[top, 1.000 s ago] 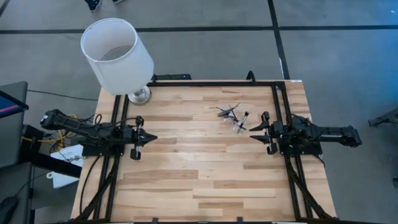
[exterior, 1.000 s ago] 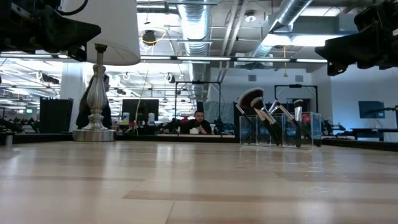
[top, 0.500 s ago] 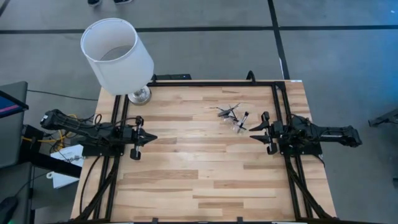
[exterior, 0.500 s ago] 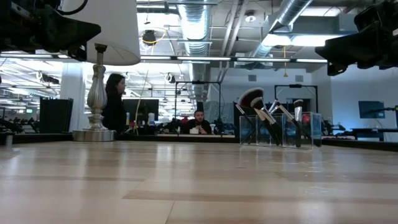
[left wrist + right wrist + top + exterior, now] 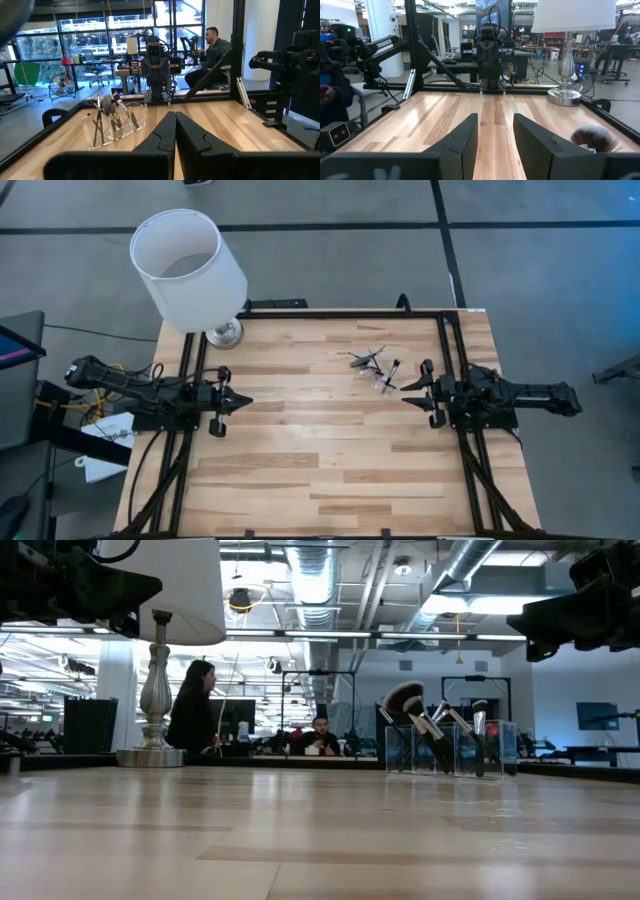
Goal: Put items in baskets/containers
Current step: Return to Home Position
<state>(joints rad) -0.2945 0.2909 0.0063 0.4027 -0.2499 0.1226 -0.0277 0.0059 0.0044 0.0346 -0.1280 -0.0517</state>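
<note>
In the clear glassy container, slim black-handled brushes, one fluffy-headed.

Brushes too small to count from above, lampshade cropped at low view's top, fluffy brush head partly hidden

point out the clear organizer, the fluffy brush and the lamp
clear organizer [image 5: 503, 748]: low view, bare side wall
fluffy brush [image 5: 403, 697]: low view, bristle head
lamp [image 5: 151, 756]: low view, silver base
</note>
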